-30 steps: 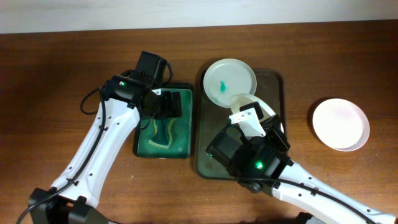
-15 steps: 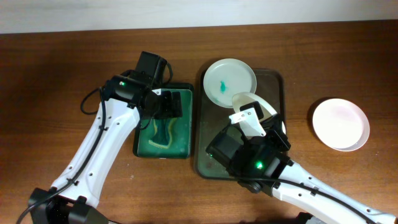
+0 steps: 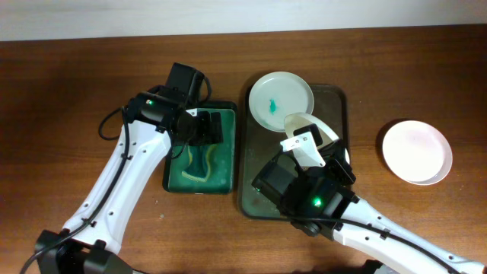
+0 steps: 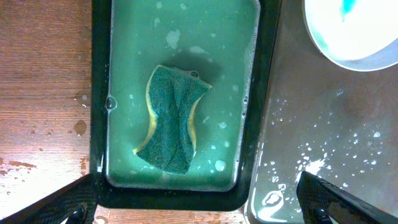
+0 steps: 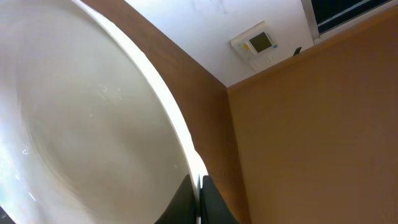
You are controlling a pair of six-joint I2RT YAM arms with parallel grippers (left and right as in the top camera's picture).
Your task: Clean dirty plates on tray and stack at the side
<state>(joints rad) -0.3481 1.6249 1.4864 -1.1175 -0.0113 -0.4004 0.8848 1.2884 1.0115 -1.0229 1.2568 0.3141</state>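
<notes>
- Gripping a tilted plate (image 3: 298, 122) by its rim, the right gripper (image 5: 199, 199) is seen clamped right of centre in the overhead view, above the tray (image 3: 335, 106).
- A smeared plate (image 3: 280, 101) is seen at the tray's upper left corner, overlapping its rim.
- A third plate (image 3: 416, 151) is laid on the table (image 3: 76, 91) at the right edge, well apart from the tray.
- Over the green tray (image 4: 99, 93), left of centre, the left gripper (image 3: 204, 128) is held wide apart; a sponge (image 4: 171, 121) is seen lying in its soapy water.

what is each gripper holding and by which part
The right gripper holds a white plate by its rim, tilted up. The left gripper is open above the sponge, holding nothing.
</notes>
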